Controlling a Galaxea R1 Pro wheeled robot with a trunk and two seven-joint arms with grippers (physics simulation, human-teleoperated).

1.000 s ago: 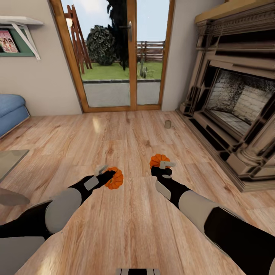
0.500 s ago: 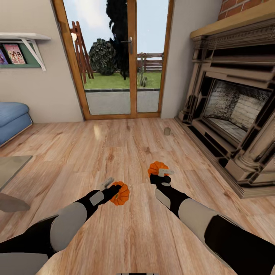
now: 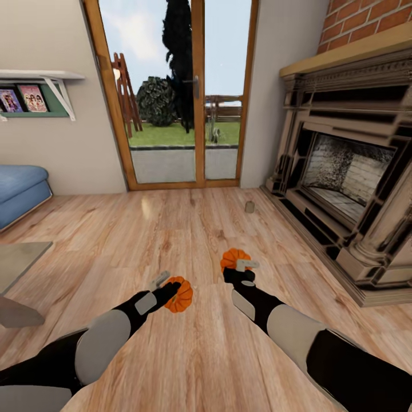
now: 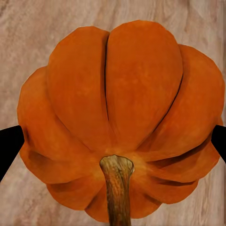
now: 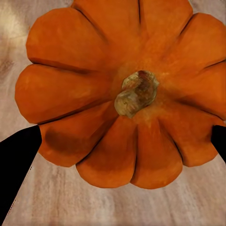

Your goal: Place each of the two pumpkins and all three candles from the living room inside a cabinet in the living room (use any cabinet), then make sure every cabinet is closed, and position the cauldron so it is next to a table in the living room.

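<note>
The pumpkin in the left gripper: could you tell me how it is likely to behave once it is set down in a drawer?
The pumpkin looks round and ribbed, so it may roll a little before settling. Its stem sticks out, which might stop the roll. The left gripper holds it by its sides, so it seems stiff.

Probably a home's living room: fireplace [image 3: 349, 171], sofa [image 3: 20, 189], glass door [image 3: 177, 97].
</note>
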